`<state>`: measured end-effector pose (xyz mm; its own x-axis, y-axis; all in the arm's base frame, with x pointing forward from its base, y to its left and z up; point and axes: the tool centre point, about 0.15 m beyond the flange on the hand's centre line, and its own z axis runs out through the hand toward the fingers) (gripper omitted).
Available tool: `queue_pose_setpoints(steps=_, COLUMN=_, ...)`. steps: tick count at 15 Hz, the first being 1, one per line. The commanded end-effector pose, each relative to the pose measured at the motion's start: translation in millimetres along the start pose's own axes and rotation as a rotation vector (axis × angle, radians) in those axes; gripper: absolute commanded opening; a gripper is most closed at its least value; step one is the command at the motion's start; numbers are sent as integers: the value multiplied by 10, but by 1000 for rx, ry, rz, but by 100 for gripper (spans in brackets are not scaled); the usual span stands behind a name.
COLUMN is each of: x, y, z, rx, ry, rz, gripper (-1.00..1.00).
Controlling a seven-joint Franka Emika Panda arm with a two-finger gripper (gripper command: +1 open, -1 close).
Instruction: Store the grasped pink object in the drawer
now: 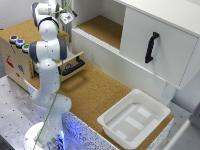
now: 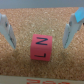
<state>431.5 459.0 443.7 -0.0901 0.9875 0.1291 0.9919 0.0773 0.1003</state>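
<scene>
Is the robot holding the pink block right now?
No, the pink block sits on the cork between the open gripper fingers, untouched.

Pink cube (image 2: 41, 47) with dark letters; light plywood drawer (image 1: 73, 64), black handle.

The drawer (image 1: 74, 65) stood pulled out of the wooden box (image 1: 15, 57), its black bar handle (image 1: 71, 67) facing the cork worktop (image 1: 97, 90). The arm (image 1: 47, 55) rose in front of the box and blocked most of the drawer opening in the exterior view. A broad strip of bare cork lay open between the drawer front and the white tub (image 1: 134, 118). The white cabinet (image 1: 150, 40) bounded that strip on the far side.

In the wrist view, the gripper (image 2: 37, 31) fingers (image 2: 6, 31) stood wide apart, with bare cork showing on both sides of the pink cube (image 2: 41, 47).
</scene>
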Motion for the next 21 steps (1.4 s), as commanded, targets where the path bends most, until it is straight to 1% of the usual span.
queue_pose_setpoints(steps=1, x=247, y=226, z=39, rx=87, ry=-178, rz=16, gripper=-100)
queue_pose_setpoints(steps=4, x=247, y=184, z=9, rx=77, ry=-168, rz=12, gripper=-100)
queue_pose_setpoints(steps=8, x=218, y=135, z=-25, rx=72, ry=-171, rz=9, gripper=-100)
queue_pose_setpoints(steps=12, x=116, y=29, z=-105, rx=55, ry=-150, rz=35, gripper=-100)
queue_pose_setpoints(steps=15, x=-79, y=-111, z=-230, rx=36, ry=-125, rz=74, gripper=-100)
queue_pose_setpoints(steps=21, x=-610, y=-363, z=-395, rx=14, ry=-108, rz=154, gripper=-100)
